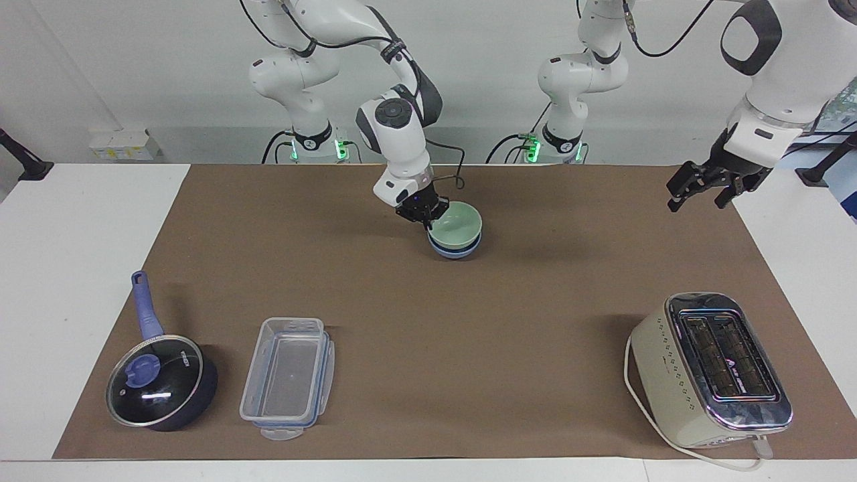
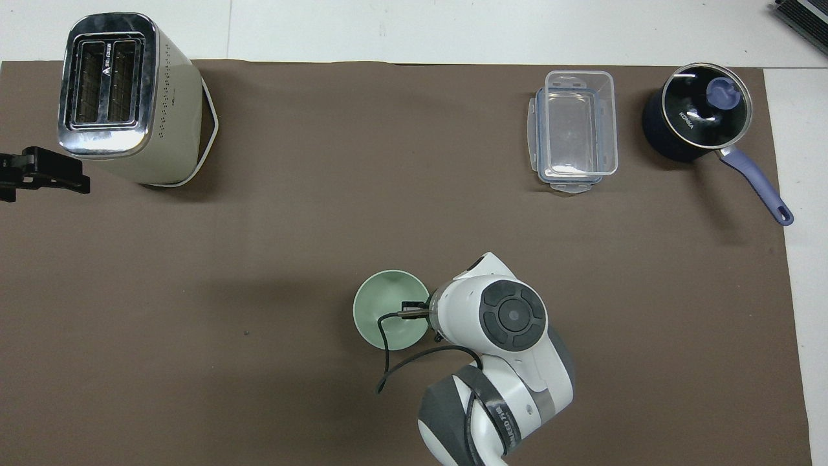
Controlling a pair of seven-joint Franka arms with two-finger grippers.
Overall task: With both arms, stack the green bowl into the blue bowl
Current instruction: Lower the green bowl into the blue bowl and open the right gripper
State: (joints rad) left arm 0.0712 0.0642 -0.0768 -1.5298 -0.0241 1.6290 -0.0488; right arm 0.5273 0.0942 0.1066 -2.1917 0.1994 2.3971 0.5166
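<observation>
Brown mat over a white table. The right gripper (image 1: 424,215) is clamped on the rim of the green bowl (image 1: 456,223), which sits nested in the blue bowl (image 1: 455,250) directly under it. I'd say release gently now, then lift straight up so the rim isn't dragged. Off toward its own end, the left gripper (image 1: 703,189) waits with fingers apart above the mat's edge, the toaster (image 1: 710,370) farther out.

Overhead: blue bowl hidden under green bowl (image 2: 388,309); left pincer (image 2: 26,176) partly cut off.
</observation>
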